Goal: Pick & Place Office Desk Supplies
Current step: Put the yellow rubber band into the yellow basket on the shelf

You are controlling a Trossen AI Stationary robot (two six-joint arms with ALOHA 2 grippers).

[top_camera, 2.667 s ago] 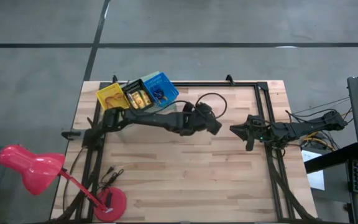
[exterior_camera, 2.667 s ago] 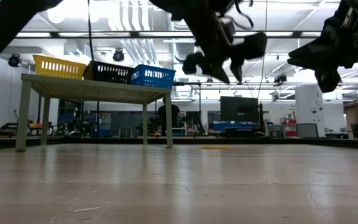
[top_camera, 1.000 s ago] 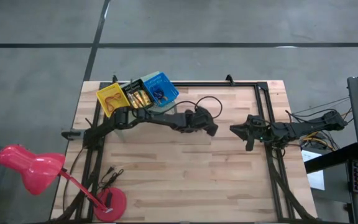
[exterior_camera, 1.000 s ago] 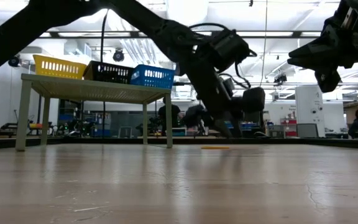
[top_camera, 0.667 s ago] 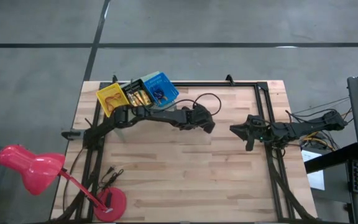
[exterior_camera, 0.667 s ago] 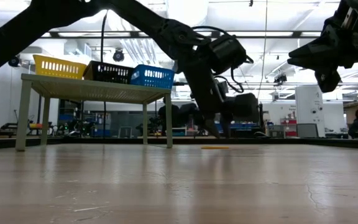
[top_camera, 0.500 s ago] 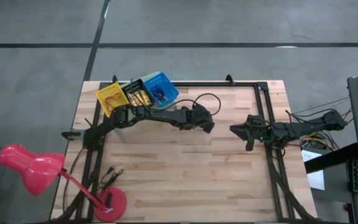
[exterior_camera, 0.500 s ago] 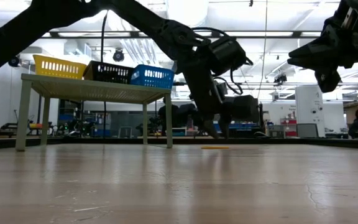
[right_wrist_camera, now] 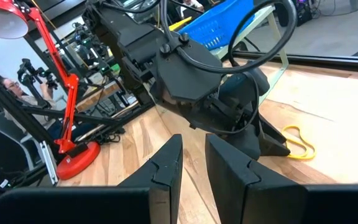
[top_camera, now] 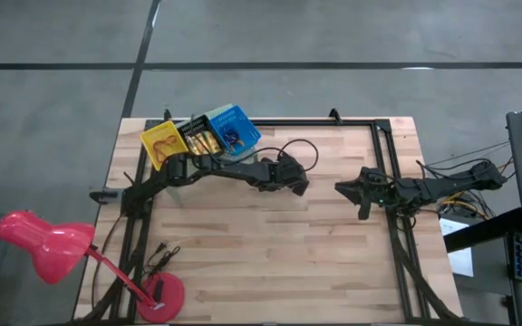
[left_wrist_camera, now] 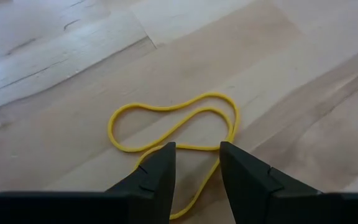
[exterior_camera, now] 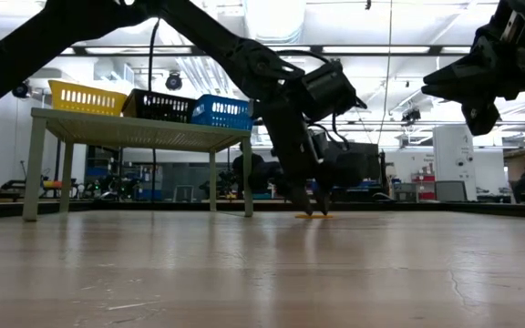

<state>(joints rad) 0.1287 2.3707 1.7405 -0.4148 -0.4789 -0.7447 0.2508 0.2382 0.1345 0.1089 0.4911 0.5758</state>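
High view: two arms work over a wood table (top_camera: 270, 263). The left gripper (top_camera: 299, 186) reaches from 9 o'clock to just above the table's centre; the right gripper (top_camera: 344, 189) waits at 3 o'clock. Three bins sit at 11 o'clock: one yellow bin (top_camera: 159, 142), one black bin (top_camera: 199, 137) holding yellow-gold pieces too small to count, one blue bin (top_camera: 234, 126). One red lamp (top_camera: 43, 237) stands at 7 o'clock.

Low view: the left gripper's tips are down at the tabletop, on one yellow band (exterior_camera: 315, 216) lying flat. The three bins stand on one pale green riser (exterior_camera: 135, 132). The right gripper (exterior_camera: 472, 96) hangs high at 2 o'clock.

Left wrist view: one band (left_wrist_camera: 174, 127) lies looped on the wood; the two fingers (left_wrist_camera: 156, 174) stand narrowly apart, straddling its near strand, not yet closed on it.

Right wrist view: the right fingers (right_wrist_camera: 166, 168) show a narrow gap, holding nothing. The band (right_wrist_camera: 298, 140) lies at the left gripper's (right_wrist_camera: 272, 144) tips.
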